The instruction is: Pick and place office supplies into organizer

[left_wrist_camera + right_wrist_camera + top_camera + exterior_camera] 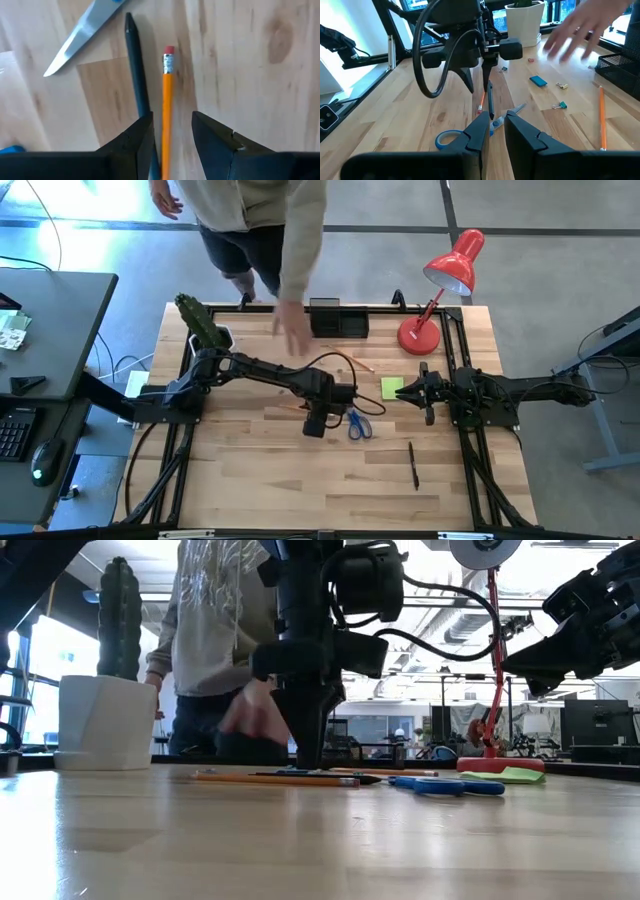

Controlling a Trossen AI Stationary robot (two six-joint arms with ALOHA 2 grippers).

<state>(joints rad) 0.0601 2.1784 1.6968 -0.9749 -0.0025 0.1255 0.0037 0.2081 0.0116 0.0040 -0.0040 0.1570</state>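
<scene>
Early in the task, with pencil [166, 100], pen [136, 75], scissors [359, 424] and sticky pad [392, 387] loose on the bench [250, 470], organizer [338, 321] at the far edge, left hand [172, 131] spread around the pencil, right hand [493, 121] barely apart, waiting.

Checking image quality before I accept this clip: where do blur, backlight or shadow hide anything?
High view: the person's hand is motion-smeared beside the organizer. Right wrist view: the same hand is blurred. Low view: bright windows behind leave the left gripper a dark silhouette. Left wrist view: sharp; the pencil and black pen cast soft shadows.
</scene>
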